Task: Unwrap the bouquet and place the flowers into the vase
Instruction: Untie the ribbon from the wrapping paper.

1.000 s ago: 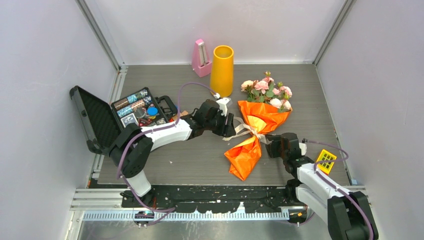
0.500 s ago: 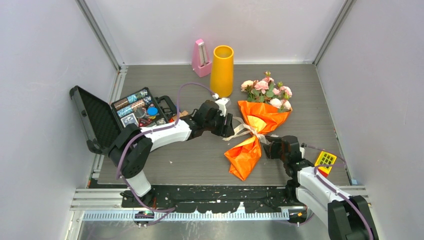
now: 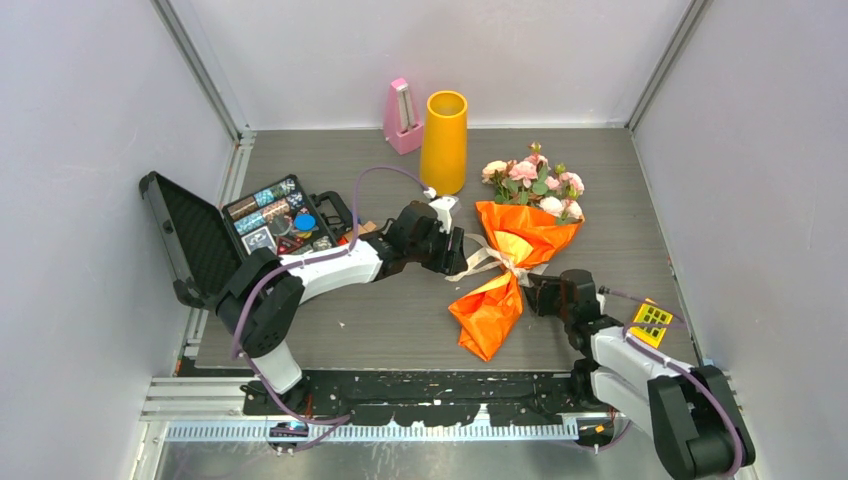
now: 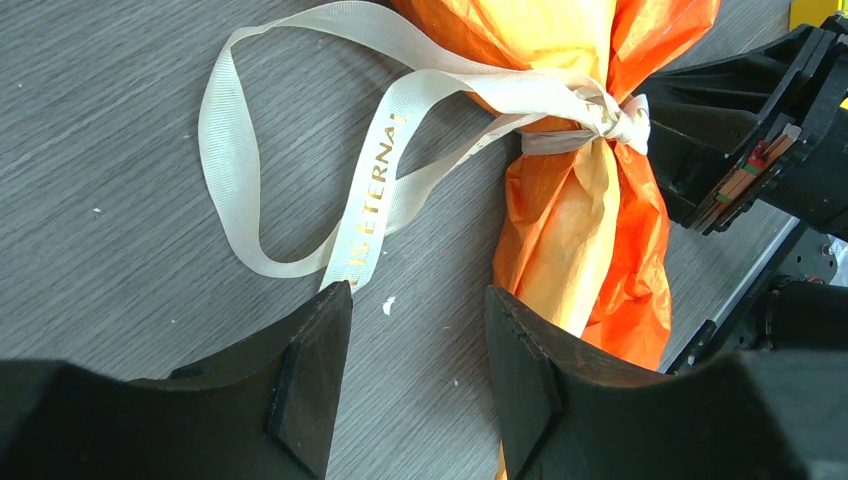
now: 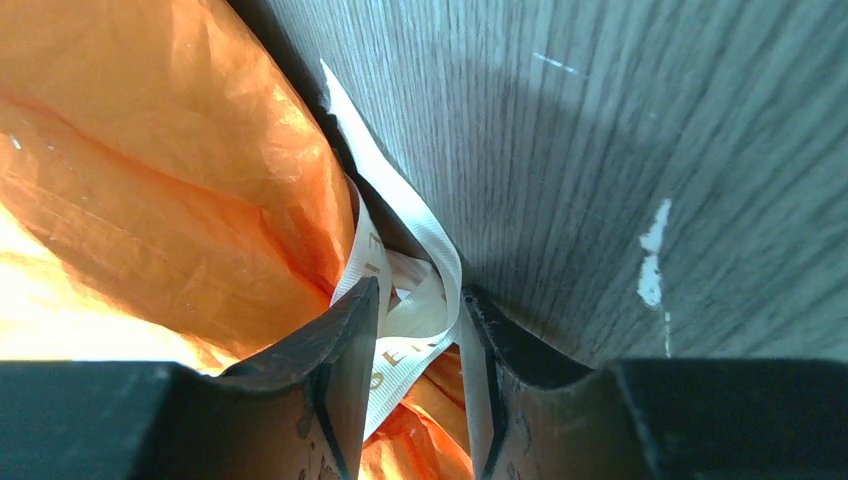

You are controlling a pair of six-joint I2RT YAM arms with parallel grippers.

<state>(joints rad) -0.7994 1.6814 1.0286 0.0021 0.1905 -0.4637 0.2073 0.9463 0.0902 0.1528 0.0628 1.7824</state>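
Ribbon on the bouquet sits between the right gripper's closing fingers for untying; the left gripper hangs open, empty.

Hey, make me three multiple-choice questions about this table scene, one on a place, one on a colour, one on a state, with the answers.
1. Where does the vase stand?
A) beside the pink metronome
B) at the near edge, between the arms
C) on a shelf

2. What colour is the bouquet wrapping?
A) blue
B) orange
C) white

3. The ribbon is:
A) gone
B) cut in pieces
C) knotted round the wrapping

Answers: 1 A, they stand side by side at the far edge. 2 B, crinkled orange shows in every view. 3 C, the left wrist view shows the knot.
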